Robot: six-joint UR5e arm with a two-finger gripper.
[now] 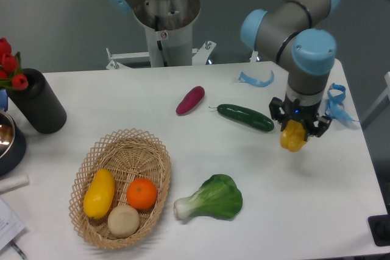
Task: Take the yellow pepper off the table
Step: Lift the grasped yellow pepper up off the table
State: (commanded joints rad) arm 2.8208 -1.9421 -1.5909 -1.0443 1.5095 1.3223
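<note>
The yellow pepper (292,137) is small, lobed and yellow, at the right side of the white table (268,223). My gripper (295,131) points straight down over it, with its dark fingers closed around the pepper's top. The pepper hangs above the table. The pepper's stem is hidden by the gripper.
A green cucumber (245,117) lies just left of the gripper, a purple sweet potato (190,100) beyond it. A leafy green vegetable (213,199) lies at the front. A wicker basket (119,144) holds a long yellow fruit, an orange and a pale round item. A black vase (38,101) stands far left.
</note>
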